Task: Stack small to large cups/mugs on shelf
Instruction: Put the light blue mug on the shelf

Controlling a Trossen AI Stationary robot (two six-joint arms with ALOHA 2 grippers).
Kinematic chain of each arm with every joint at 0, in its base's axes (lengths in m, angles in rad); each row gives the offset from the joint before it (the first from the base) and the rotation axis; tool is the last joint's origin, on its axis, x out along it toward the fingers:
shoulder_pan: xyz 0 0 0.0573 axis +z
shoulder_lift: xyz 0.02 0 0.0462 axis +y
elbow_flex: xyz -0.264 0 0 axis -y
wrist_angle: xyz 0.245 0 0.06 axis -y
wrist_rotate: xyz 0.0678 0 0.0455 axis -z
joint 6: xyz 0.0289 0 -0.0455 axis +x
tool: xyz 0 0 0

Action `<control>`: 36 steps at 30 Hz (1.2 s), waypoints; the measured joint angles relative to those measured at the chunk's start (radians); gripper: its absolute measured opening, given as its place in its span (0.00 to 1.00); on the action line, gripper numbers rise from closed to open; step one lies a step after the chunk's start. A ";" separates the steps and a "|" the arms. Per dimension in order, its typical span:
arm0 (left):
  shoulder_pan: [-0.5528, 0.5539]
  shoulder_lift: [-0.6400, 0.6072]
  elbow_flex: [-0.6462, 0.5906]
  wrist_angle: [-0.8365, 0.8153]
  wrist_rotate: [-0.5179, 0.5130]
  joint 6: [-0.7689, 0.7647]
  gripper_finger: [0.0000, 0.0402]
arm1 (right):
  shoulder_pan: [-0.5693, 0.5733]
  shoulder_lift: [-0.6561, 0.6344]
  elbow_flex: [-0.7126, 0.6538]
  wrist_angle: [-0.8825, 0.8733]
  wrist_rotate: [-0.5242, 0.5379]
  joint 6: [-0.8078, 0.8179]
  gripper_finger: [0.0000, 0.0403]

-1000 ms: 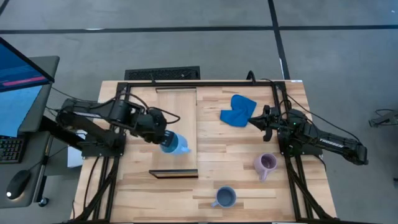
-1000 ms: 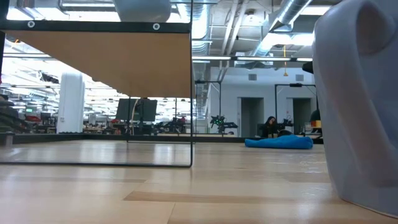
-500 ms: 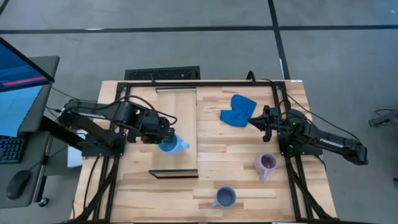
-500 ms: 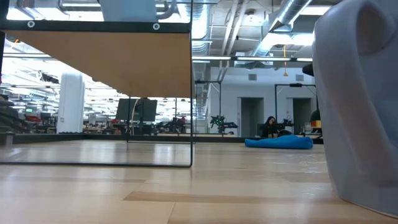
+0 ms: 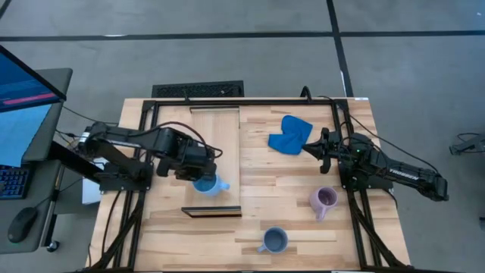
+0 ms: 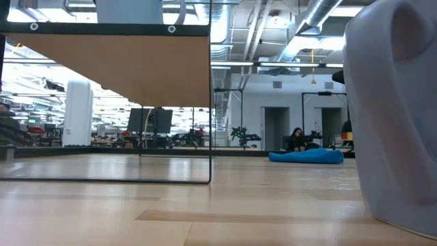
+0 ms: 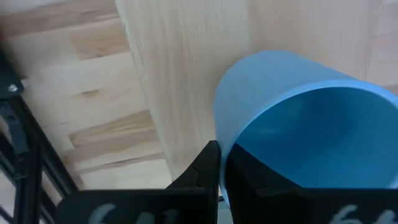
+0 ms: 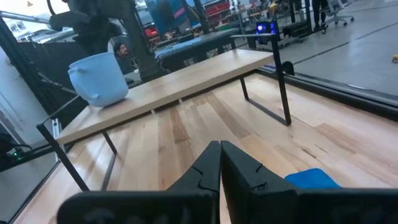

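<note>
Sky-blue ceramic mug (image 5: pixel 208 184) on the long light-wood shelf (image 5: pixel 215 136), near its dark end; left gripper (image 5: pixel 198 172) clamped on its rim. Placing step. Next: release, lift clear. Right gripper (image 5: pixel 319 145) closed, idle beside blue cloth (image 5: pixel 289 133).

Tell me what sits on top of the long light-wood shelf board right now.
Only the light sky-blue ceramic mug stands on the light-wood shelf board, near its dark-edged end, with the left tool gripping its rim. The arm hides a strip of board beside it.
</note>
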 joint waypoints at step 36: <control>0.028 0.006 -0.005 0.021 0.058 0.027 0.19 | 0.000 0.000 0.000 -0.002 0.000 0.000 0.08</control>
